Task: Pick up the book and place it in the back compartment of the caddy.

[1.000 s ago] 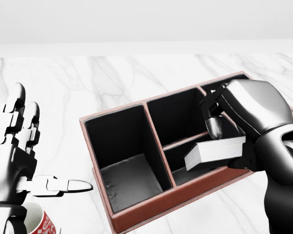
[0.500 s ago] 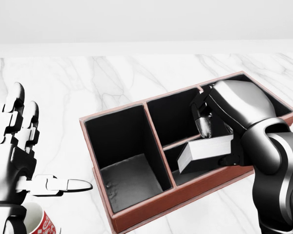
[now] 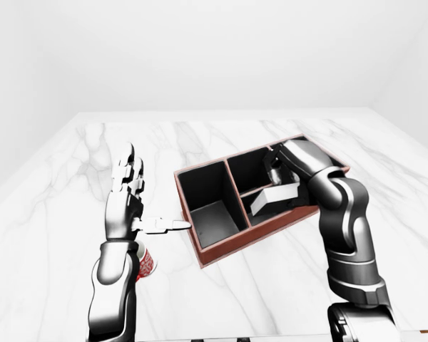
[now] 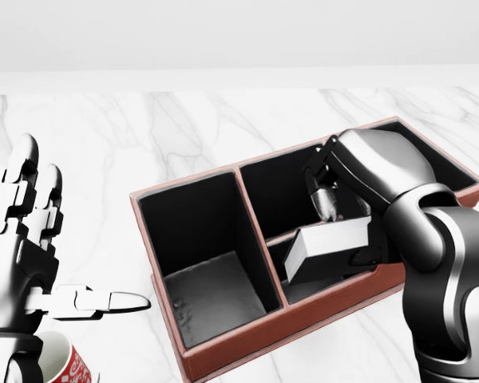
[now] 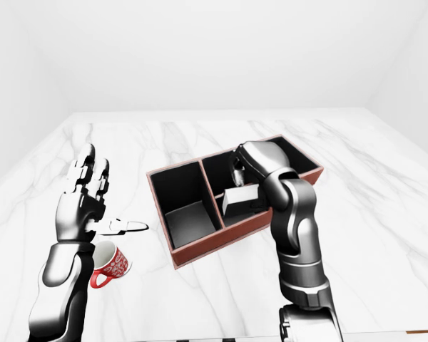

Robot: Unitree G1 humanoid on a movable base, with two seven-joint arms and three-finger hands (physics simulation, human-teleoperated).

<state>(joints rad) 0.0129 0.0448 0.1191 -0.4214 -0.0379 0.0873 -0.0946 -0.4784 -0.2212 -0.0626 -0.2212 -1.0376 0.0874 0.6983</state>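
The caddy (image 4: 225,349) is a red-brown box with black compartments, lying on the marble top in the middle of the head view. My right hand (image 4: 335,227) is shut on the book (image 4: 327,251), a pale grey-white block. The book is tilted, with its left end low over the lower middle compartment, just below the divider to the upper middle one. The hand and forearm hide part of the caddy's right compartment. My left hand (image 4: 64,255) is open and empty at the left of the view, fingers spread and thumb pointing at the caddy's left wall.
A red and white mug (image 5: 110,263) lies on its side on the marble top below my left hand. The caddy's large left compartment (image 4: 211,291) holds nothing. White marble (image 4: 223,128) stretches to the wall at the top of the view.
My right hand has carried the book leftwards, further in over the caddy's middle compartments. The left hand, the mug and the caddy have not moved.
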